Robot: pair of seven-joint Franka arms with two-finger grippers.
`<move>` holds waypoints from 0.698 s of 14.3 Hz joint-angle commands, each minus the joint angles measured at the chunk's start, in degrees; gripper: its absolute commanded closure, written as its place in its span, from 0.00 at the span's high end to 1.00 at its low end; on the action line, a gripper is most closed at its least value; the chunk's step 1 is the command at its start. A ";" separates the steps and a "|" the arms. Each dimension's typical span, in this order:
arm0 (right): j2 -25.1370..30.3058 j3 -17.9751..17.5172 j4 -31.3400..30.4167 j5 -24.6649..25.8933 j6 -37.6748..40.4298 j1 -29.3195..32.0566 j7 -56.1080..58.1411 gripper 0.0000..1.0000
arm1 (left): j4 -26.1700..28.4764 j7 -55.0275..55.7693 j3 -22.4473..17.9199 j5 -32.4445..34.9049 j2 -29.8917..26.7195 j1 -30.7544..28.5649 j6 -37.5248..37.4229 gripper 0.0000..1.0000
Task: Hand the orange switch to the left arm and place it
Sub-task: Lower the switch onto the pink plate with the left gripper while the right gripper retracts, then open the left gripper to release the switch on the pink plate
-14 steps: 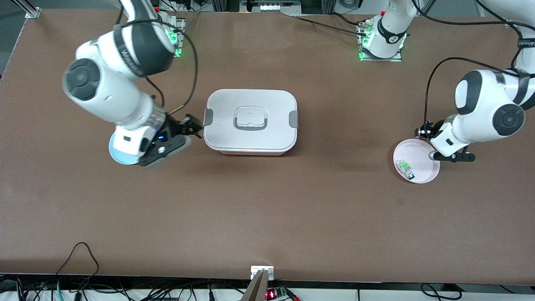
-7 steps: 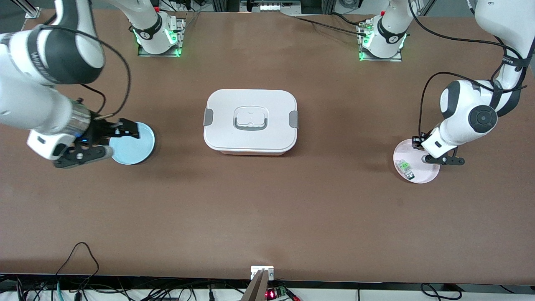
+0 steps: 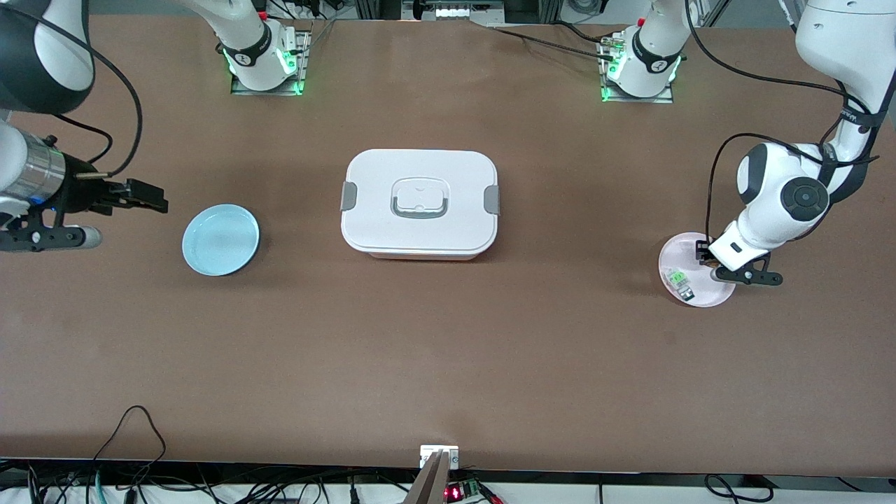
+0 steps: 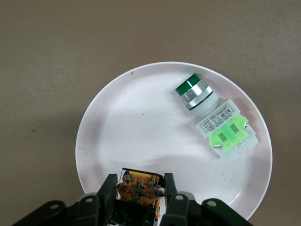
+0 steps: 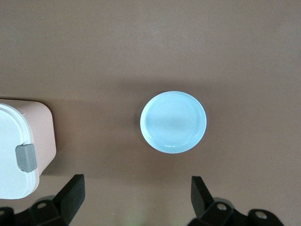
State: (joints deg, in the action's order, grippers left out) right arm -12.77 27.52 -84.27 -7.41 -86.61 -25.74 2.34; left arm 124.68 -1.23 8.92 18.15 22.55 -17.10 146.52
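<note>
Clearly, the orange switch (image 4: 137,187) is found between the fingers of the left hand (image 4: 139,200), at the rim of the pink plate (image 3: 675,253) near the left arm's end of the table (image 3: 448,350). The fingers are seen pressed against both sides of the switch, so it is judged to be pinched. A second switch with green markings (image 4: 217,126) lies on the same plate, apart from the hand. The right hand (image 5: 136,193) is held spread wide over bare table, near the blue plate (image 3: 220,239). The box (image 3: 420,203) stands between the two plates, but the switch is already at the pink plate and is not blocked by it. Its long axis runs along the line from plate to plate; no route over or around it is needed.
</note>
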 commanded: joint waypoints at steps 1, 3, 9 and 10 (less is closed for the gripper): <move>2.66 -9.63 -0.54 2.57 1.18 8.21 -2.25 1.00 | -1.46 -0.44 -0.31 1.63 0.83 0.49 0.26 0.43; 4.07 -20.70 -0.54 5.99 1.27 17.35 -3.13 1.00 | -1.81 -0.35 -0.66 1.54 1.36 0.58 0.35 0.52; 7.41 -29.63 -2.21 6.44 0.30 26.18 -3.83 1.00 | -2.60 0.26 -1.27 1.54 1.19 0.93 2.02 1.00; 7.93 -29.63 -2.38 6.44 0.04 26.18 -3.83 1.00 | -2.34 0.26 -1.27 1.80 0.14 0.93 1.93 1.00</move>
State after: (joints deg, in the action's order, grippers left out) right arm -6.98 -0.60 -84.77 -1.79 -85.96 -0.70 -0.48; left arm 123.01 -1.29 8.34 18.15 23.33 -16.93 148.42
